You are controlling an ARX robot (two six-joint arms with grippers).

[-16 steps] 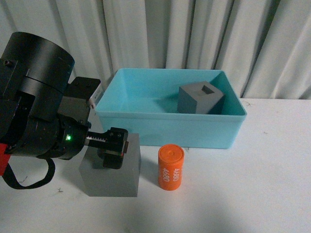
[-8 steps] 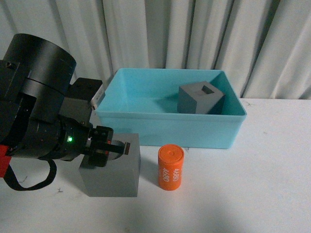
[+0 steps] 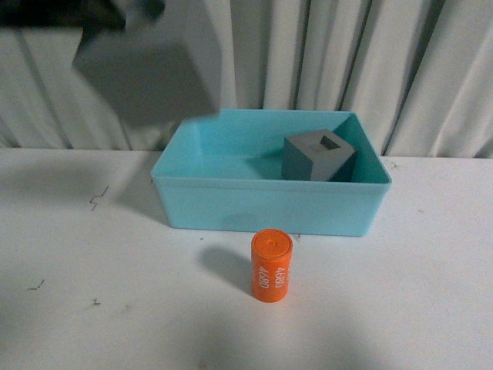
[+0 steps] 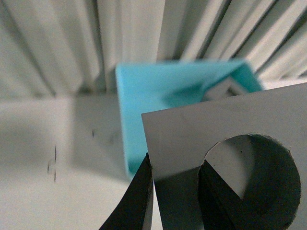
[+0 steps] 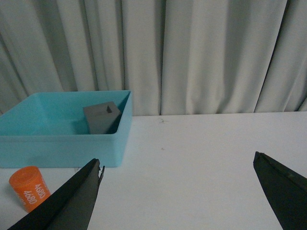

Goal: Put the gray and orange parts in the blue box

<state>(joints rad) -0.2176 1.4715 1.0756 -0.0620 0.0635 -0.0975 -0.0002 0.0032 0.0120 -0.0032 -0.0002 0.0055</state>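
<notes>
Roughly a third of the job is judged done. In the front view, the square-recess cube [image 3: 318, 154] is seen resting inside the blue box [image 3: 269, 210], at centre-right of the frame, so that part is counted as placed. The round-recess cube [image 3: 146, 73], blurred and w/ its recess not visible here, is held aloft at the upper left of the frame, above and left of the box's left rim and not yet over the interior; what holds it is cut off by the top edge. The orange cylinder [image 3: 271, 266] is stood upright on the table [image 3: 416, 308] at lower centre, just in front of the box's front wall, w/ nothing touching it. In the left wrist view, the left gripper [image 4: 176, 163] is seen clamped on a wall of the round-recess cube [image 4: 225, 120], one finger outside the face and the other inside the round hole; the box [image 4: 153, 96] is seen beyond it. In the right wrist view, the right gripper [image 5: 177, 159] is spread wide w/ nothing between its fingers, well apart from the cylinder [image 5: 29, 188], which is seen near the box [image 5: 62, 143] w/ the square-recess cube [image 5: 101, 117] inside. Left to do, by estimate: the carried cube is to be brought over the box and released, and the cylinder is yet to be picked up and put in.
</notes>
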